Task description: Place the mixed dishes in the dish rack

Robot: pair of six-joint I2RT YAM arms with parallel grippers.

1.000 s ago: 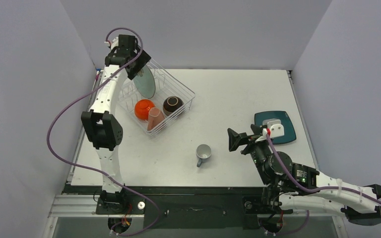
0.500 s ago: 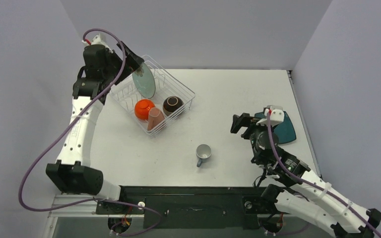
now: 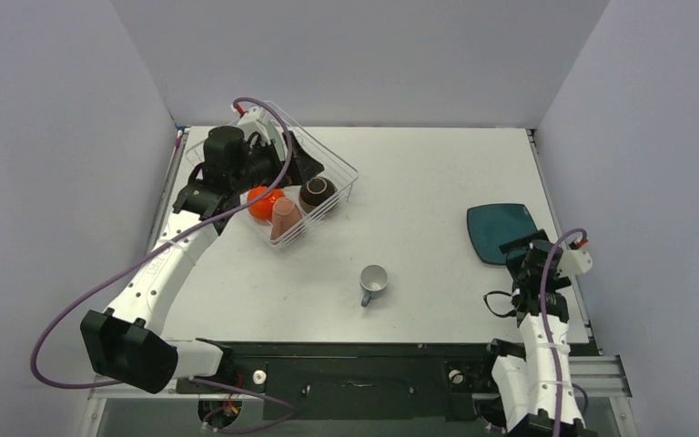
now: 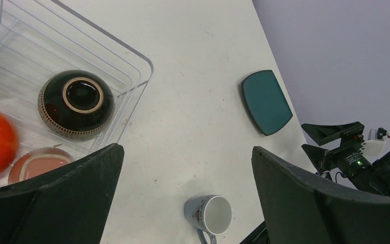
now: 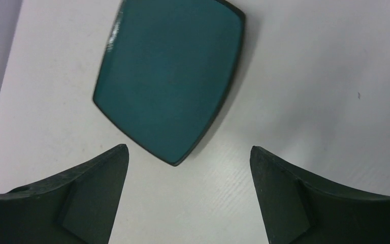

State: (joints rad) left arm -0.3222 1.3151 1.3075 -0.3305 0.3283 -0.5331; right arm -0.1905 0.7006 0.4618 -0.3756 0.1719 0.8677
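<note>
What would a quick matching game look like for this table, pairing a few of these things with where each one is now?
Things:
1. brown bowl
2. grey-blue mug
3. dark-teal plate
4. dish rack

Places or states:
a. alone on the open table, outside the wire
b. white wire, at the table's far left
c. upside down, foot ring up, among the wires
d. lying flat at the table's right side

Pairs: 1-c, 2-a, 3-d, 4-b
</note>
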